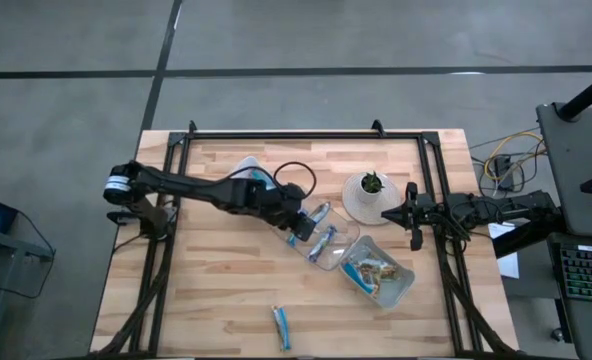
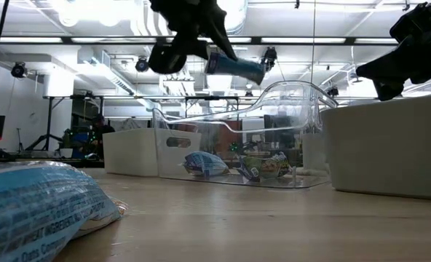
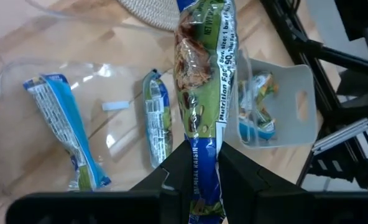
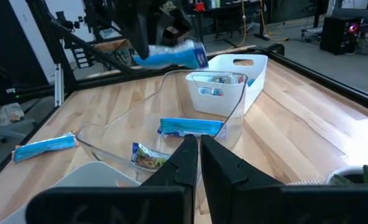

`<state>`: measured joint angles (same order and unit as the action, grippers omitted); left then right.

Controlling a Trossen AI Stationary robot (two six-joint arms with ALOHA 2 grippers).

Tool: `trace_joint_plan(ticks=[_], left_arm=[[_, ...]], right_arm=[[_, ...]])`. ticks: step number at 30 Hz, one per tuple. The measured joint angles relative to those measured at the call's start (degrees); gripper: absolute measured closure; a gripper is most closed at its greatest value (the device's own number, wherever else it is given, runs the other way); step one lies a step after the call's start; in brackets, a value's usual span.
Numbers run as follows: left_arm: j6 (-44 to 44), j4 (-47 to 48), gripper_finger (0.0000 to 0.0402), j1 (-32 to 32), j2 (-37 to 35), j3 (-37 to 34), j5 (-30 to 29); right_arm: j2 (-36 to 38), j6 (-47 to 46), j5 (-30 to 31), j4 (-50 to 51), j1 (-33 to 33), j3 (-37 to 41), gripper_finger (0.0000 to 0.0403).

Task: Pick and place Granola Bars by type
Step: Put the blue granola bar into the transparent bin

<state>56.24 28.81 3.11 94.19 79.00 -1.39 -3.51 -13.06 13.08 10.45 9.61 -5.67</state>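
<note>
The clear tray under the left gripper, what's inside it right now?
Two blue-wrapped granola bars lie flat inside the clear tray. The left gripper holds a third bar above it, and that bar hides part of the tray floor. The right gripper waits nearby.

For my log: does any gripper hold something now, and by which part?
The left gripper holds a blue granola bar by one end, above the clear tray. The right gripper is shut and holds nothing.
</note>
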Motion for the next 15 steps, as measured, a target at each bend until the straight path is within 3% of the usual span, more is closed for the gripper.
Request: trace_joint_plan(ticks=[10,15], left_arm=[[2.46,-11.31,0.0352,0.0,0.04,-7.81,-0.05],[1.81,-11.47,0.035,0.0,0.07,-8.22,0.0]], right_arm=[[0.0,0.0,0.0,-0.01,0.01,0.0,0.039],[0.0,0.0,0.01,-0.01,0.0,0.0,0.039]])
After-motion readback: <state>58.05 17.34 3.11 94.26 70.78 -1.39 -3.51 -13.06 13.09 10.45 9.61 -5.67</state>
